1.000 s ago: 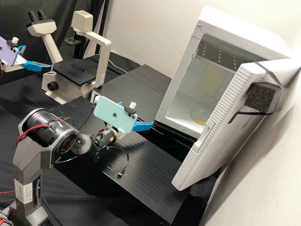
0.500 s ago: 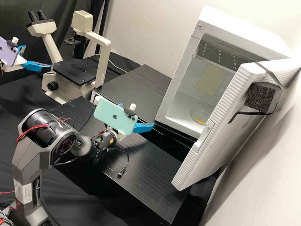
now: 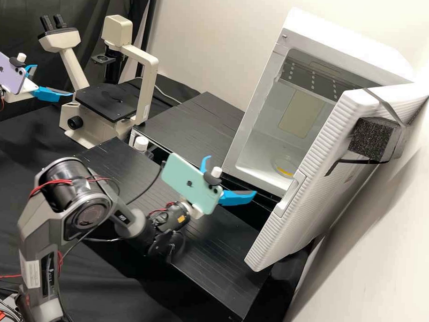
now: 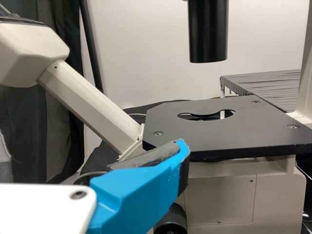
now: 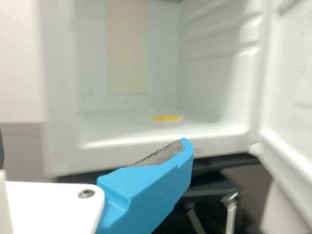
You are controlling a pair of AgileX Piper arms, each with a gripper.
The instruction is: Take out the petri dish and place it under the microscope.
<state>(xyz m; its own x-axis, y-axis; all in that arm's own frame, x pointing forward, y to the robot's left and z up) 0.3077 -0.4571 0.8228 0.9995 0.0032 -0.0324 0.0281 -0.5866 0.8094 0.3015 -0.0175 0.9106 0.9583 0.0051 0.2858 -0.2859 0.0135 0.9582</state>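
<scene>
petri dish (image 3: pixel 285 167) rests on the open white cabinet's (image 3: pixel 345 46) floor; right gripper (image 3: pixel 232 175) hangs outside, fingers spread; left gripper (image 3: pixel 53 80), also spread, is near the microscope (image 3: pixel 148 86).

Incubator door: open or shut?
Open: the door stands swung out from the white cabinet, and the petri dish is visible inside on its floor.

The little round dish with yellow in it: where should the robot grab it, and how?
I'd squeeze its round rim, one finger on each side. The dish lies flat on the floor of the white fridge, so coming in low and level through the open front looks best. The right pincer is open and faces that way.
</scene>
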